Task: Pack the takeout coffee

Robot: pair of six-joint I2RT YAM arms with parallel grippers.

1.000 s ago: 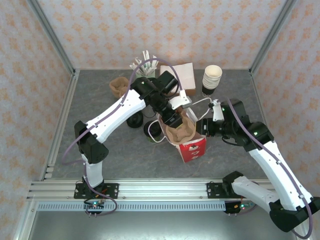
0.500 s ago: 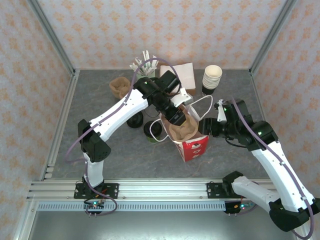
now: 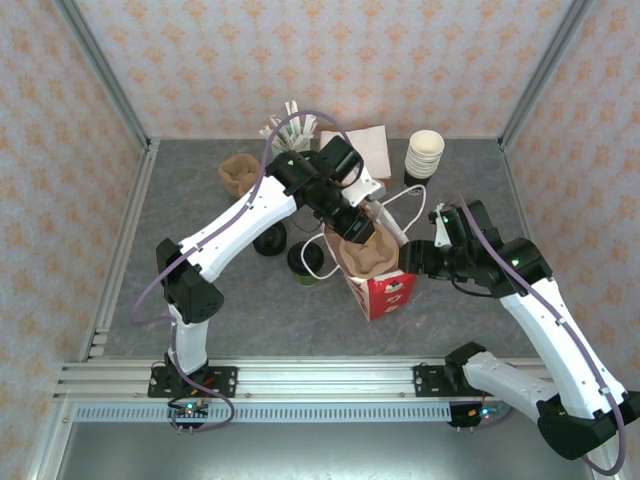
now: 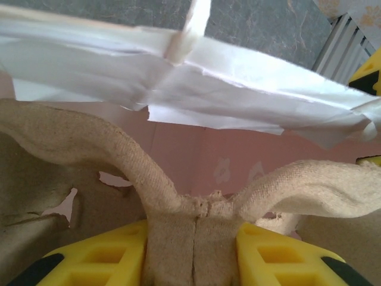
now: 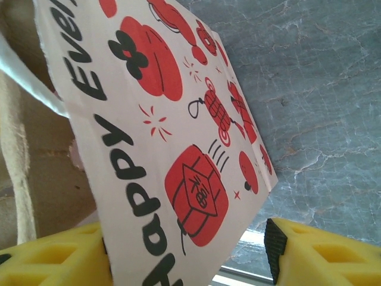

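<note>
In 1 second the red bag [image 3: 392, 296] had slid toward the right claw [image 3: 412, 258], released astride its wall. The left claw [image 3: 356, 228] was clenched on the pulp carrier [image 3: 365, 258] inside. The takeout coffee [image 3: 302, 261] stood on the worktop just left of that claw, so we judged it was unpacked.
</note>
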